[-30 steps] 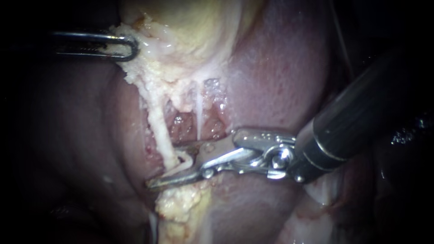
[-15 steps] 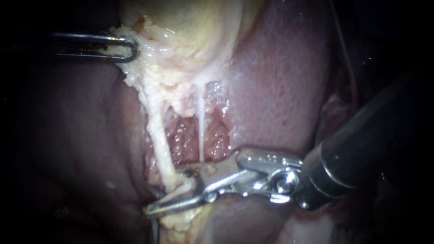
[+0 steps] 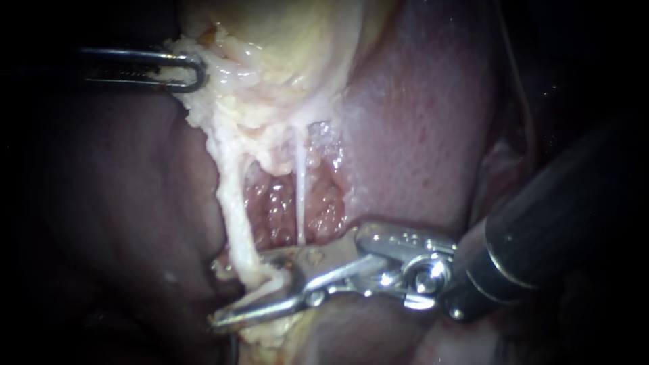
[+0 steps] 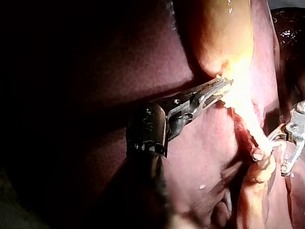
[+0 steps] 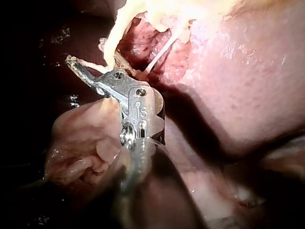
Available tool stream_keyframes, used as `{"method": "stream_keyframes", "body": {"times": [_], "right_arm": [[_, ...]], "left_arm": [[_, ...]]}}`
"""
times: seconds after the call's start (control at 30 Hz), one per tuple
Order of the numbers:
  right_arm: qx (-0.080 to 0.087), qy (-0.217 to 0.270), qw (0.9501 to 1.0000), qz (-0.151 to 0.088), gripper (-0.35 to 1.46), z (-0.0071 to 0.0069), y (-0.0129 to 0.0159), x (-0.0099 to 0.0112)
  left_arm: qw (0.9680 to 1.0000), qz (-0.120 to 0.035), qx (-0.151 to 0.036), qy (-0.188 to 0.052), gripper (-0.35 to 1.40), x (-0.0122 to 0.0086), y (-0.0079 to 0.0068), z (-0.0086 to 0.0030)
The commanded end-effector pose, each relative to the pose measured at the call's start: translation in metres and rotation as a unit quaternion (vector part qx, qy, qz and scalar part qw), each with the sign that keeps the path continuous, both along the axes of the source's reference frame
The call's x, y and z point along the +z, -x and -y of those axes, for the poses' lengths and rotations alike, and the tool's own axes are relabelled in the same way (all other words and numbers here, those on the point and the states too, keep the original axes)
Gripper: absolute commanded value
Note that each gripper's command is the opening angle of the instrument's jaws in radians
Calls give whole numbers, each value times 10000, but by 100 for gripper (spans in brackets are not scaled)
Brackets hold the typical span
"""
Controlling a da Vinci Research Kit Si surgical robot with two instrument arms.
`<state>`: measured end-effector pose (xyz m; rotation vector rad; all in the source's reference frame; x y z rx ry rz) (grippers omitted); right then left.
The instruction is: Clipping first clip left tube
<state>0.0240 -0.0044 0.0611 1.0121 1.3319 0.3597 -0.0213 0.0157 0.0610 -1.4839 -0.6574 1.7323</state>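
The left tube (image 3: 236,209) runs upright — crosswise between the right instrument's (image 3: 240,290) open jaws — while the left instrument's (image 3: 199,71) jaws clamp the gallbladder (image 3: 284,40).

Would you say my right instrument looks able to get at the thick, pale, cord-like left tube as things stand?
Probably yes: the right instrument straddles the thick pale left tube near its lower end, and nothing lies between them. The thin white tube stands clear beside it.

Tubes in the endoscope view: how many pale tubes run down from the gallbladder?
2. The thick left tube runs down into the right instrument; the thin right tube runs beside it, nearer the shaft. More may be hidden.
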Motion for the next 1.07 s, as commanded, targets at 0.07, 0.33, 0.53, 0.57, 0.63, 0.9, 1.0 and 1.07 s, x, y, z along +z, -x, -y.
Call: {"method": "stream_keyframes", "body": {"times": [0.07, 0.33, 0.53, 0.57, 0.63, 0.9, 1.0, 1.07], "right_arm": [[47, 7, 10000, 30, 30, -1, 0, 3], [164, -119, 9997, 139, -14, -9, 6, 14], [142, -334, 9991, 229, -35, -9, 9, 15], [141, -334, 9991, 229, -35, -9, 9, 16], [114, -313, 9991, 277, -35, -10, 9, 16], [82, -282, 9990, 339, -35, -11, 10, 19], [81, -280, 9990, 339, -35, -11, 11, 20], [79, -275, 9990, 339, -35, -11, 12, 23]], "left_arm": [[10000, 0, -2, -1, -35, 0, 0, 0], [10000, 0, -2, -1, -35, 0, 0, 0], [10000, 0, -2, -1, -35, 1, 0, 0], [10000, 0, -2, -1, -35, 1, 0, -1], [10000, -1, -3, -1, -35, 1, 0, -1], [10000, -1, -4, -1, -35, 1, 1, -1], [10000, -1, -4, -1, -35, 1, 1, -1], [10000, -2, -4, -1, -35, 2, 1, -2]]}}
